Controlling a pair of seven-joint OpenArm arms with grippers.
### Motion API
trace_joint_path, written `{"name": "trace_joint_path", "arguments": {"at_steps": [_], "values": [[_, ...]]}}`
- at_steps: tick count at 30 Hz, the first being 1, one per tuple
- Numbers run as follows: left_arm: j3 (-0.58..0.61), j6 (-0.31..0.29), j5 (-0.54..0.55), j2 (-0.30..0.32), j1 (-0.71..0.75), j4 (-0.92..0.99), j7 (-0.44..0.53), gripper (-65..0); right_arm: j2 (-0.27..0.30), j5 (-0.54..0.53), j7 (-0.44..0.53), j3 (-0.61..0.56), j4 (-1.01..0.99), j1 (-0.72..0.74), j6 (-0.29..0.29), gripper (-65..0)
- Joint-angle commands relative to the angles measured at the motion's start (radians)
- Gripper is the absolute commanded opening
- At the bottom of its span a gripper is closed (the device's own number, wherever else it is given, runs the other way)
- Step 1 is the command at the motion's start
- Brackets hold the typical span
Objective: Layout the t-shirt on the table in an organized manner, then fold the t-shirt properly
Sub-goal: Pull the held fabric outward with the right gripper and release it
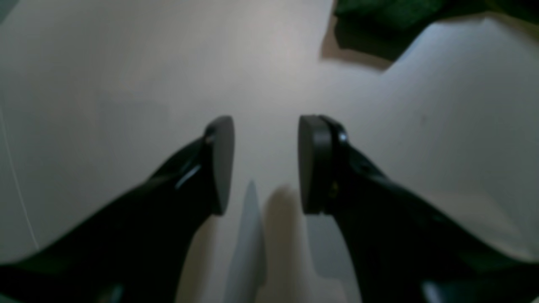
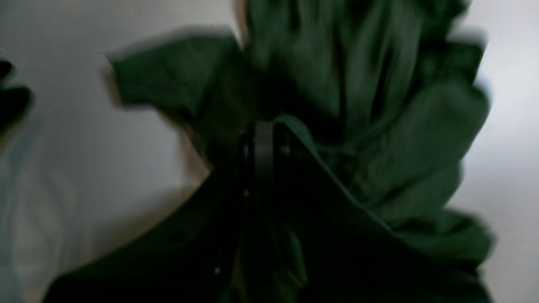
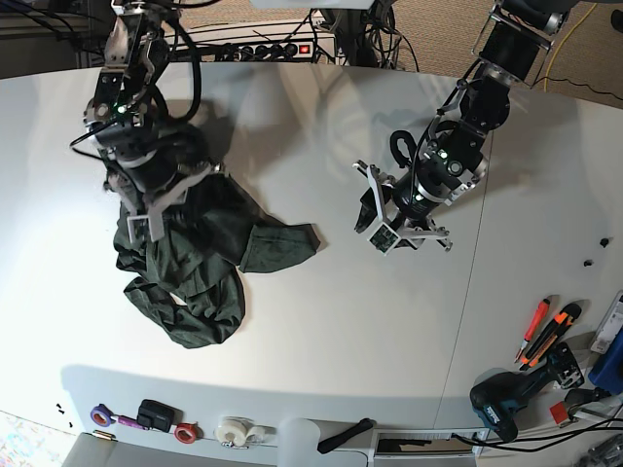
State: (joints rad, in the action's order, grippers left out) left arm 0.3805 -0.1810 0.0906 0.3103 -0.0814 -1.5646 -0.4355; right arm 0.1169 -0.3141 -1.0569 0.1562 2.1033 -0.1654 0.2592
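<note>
White table (image 3: pixel 321 321) under crumpled t-shirt (image 3: pixel 195 263)

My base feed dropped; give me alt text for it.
The right gripper holds the crumpled t-shirt partly lifted off the table. The left gripper hangs open and empty, apart from the cloth.

A soft, matt dark green cotton t-shirt (image 3: pixel 190 263) is seen crumpled in loose folds. A smooth, faintly glossy white desk (image 3: pixel 321 321) is shown. The left gripper's black fingers (image 1: pixel 315 164) appear as matt plastic.
</note>
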Motion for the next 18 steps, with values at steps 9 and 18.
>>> {"name": "trace_joint_path", "arguments": {"at_steps": [9, 18], "values": [[-0.004, 0.004, -0.001, 0.003, -0.018, -0.016, 0.036, -39.2, 0.008, -0.011, 0.078, 0.002, 0.246, 0.038, 0.053, -65.0], [-0.004, 0.004, -0.039, 0.003, -0.016, -0.003, 0.04, -39.2, 0.008, 0.008, 0.098, 0.003, 0.253, 0.035, 0.073, -65.0]]}}
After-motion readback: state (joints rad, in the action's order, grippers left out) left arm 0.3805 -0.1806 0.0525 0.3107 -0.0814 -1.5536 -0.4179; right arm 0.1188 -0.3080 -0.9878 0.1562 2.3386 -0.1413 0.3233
